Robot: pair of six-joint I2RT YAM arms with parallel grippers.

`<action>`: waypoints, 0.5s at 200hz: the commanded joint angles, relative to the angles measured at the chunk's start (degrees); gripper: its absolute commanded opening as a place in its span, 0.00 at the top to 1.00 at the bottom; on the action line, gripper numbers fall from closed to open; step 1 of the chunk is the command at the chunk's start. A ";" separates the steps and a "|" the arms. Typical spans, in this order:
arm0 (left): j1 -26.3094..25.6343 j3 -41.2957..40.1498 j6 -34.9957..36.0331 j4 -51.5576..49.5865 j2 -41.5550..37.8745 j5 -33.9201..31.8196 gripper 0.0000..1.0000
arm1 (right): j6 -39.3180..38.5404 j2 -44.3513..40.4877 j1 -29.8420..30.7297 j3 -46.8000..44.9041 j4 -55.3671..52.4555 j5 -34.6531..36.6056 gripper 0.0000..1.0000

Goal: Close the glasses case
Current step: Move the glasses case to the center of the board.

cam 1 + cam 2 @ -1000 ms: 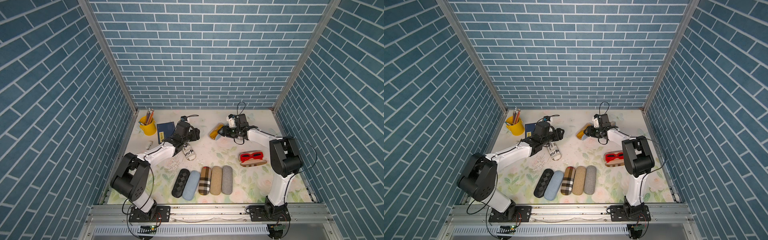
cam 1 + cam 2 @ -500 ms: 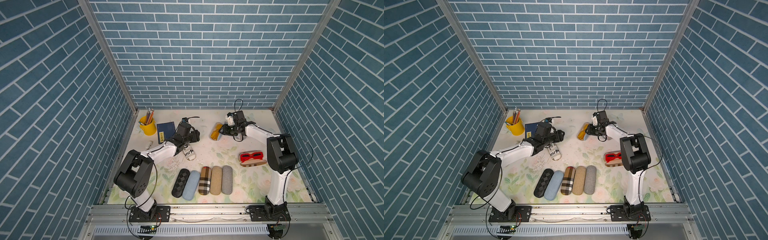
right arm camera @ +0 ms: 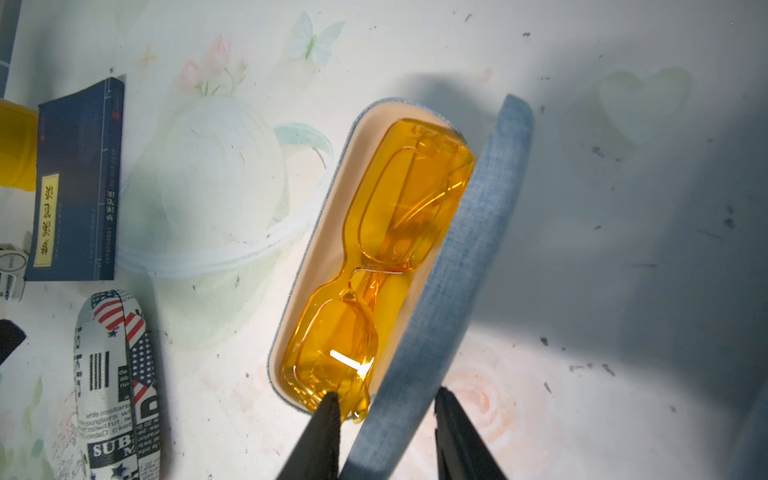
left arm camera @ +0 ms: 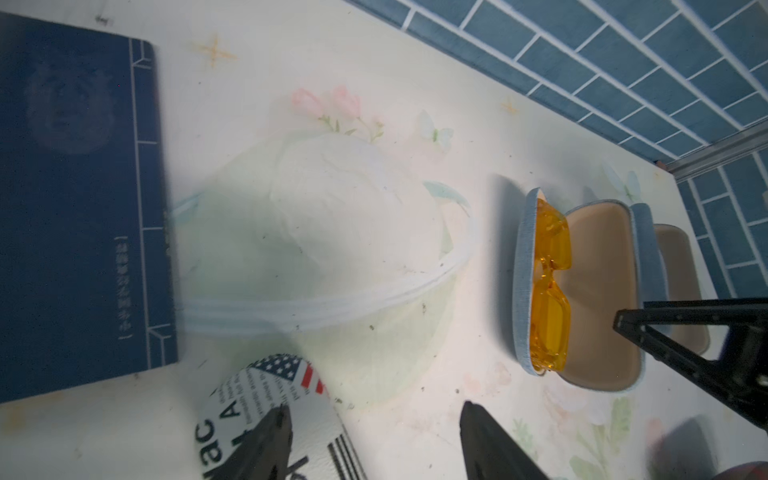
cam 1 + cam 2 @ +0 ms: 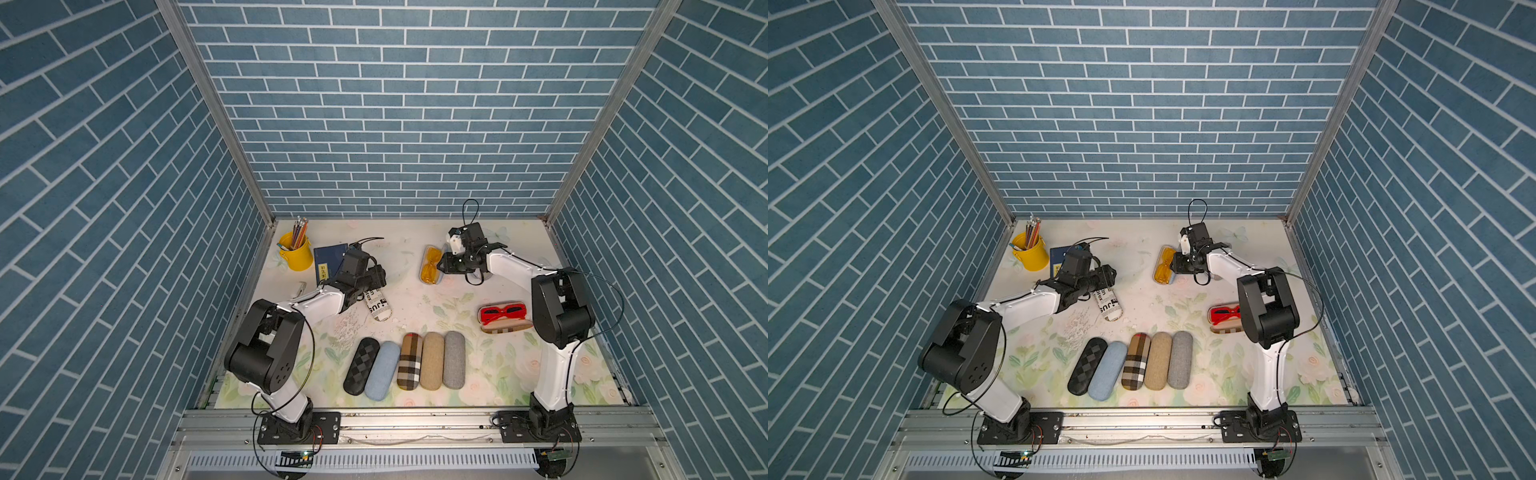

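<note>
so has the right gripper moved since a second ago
Yes. In a top view the right gripper has turned a little beside the open light blue denim glasses case holding orange glasses, which stayed put; its jaws now straddle the raised lid.

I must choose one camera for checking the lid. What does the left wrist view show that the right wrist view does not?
Only the left wrist view shows the lid's beige lining. Only the right wrist view shows the yellow cup. Both show the orange glasses in the open denim case, the blue book and the newspaper-print case.
</note>
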 commanded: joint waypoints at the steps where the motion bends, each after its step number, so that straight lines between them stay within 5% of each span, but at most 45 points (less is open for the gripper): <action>1: 1.31 -1.56 -1.34 -3.09 -2.70 -1.95 0.30 | -3.58 -1.71 1.89 0.49 -3.50 1.42 0.66; 54: 3.98 -6.67 -2.27 -6.43 -6.56 -6.08 0.33 | -4.71 -3.92 5.02 0.06 -5.45 3.47 0.68; 100: 4.23 -7.21 -2.24 -8.91 -4.70 -10.98 0.47 | -5.54 -5.32 7.99 -0.26 -7.20 4.19 0.70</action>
